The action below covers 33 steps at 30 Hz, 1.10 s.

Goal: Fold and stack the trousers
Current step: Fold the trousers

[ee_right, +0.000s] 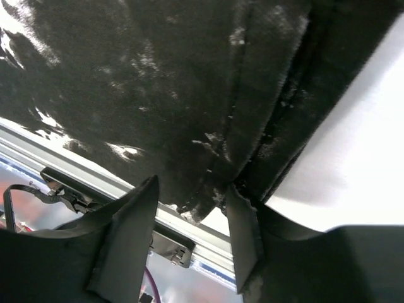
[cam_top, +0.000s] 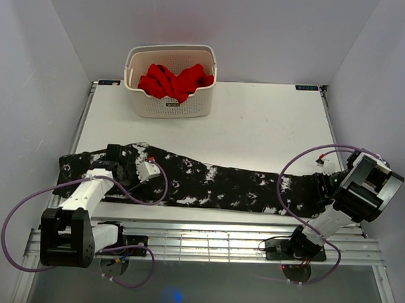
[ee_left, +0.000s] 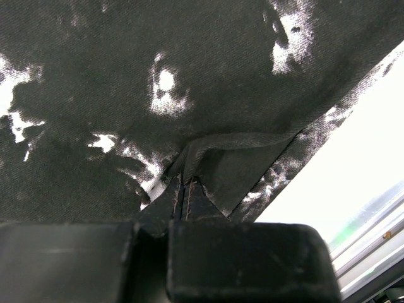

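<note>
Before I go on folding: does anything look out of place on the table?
One thing: the trousers lie stretched along the near edge, and their left end seems to run past the table onto the side rail. The left gripper pinches the cloth; the right gripper is open.

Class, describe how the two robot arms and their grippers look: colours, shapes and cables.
Both the left arm and right arm have white links between blocky black housings, each with a looping purple cable. The left gripper and right gripper have flat matte black fingers.
</note>
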{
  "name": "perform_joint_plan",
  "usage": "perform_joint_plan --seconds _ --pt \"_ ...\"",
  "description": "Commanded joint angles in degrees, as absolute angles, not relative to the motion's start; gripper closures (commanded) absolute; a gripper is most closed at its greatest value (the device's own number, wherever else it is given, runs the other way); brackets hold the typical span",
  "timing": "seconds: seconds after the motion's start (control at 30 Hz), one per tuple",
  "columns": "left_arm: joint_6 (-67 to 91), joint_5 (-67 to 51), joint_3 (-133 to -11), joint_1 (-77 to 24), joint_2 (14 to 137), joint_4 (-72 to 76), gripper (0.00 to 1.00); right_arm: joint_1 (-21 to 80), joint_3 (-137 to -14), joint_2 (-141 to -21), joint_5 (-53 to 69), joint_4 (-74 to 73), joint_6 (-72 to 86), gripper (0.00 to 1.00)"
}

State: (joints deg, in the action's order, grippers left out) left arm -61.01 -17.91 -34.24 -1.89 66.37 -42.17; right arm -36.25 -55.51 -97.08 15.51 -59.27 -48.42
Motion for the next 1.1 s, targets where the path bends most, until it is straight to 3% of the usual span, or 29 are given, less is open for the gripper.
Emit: perform_joint_plan --seconds 0.0,0.23,0.37,0.43,0.53,0.67,0.73,1.07 --pt "-59.9 -19.5 -34.6 -2.6 66.1 -41.7 1.0 -36.3 -57.1 -98.8 18.4 -58.7 -47.6 0.5" --pt "-59.5 -19.4 -33.8 -2.9 66.0 -40.9 1.0 -36.3 -57.0 -100.3 17.8 -56.0 -44.0 0.49" --pt "-59.5 -19.2 -33.7 -3.0 65.6 -40.8 1.0 -36.3 -56.3 -97.7 16.4 -52.9 -41.4 0.33" --pt "-59.8 -19.2 -33.4 -3.0 65.2 -40.7 1.0 -36.1 -55.6 -97.0 16.9 -52.0 -40.4 0.34" --pt "-59.9 -19.2 -33.0 -3.1 65.0 -40.4 1.0 -35.4 -54.8 -99.1 17.4 -51.9 -40.3 0.5" --pt "-59.3 -19.6 -33.1 -3.1 65.2 -40.3 1.0 -35.4 -56.1 -100.3 20.1 -54.8 -41.0 0.83" --pt "-59.3 -19.6 -33.1 -3.1 64.8 -40.5 1.0 -35.4 -58.0 -98.1 20.6 -56.1 -41.7 0.92" --pt "-59.3 -23.6 -37.9 -3.1 54.6 -45.9 1.0 -36.2 -69.9 -93.1 19.0 -64.2 -45.6 0.92"
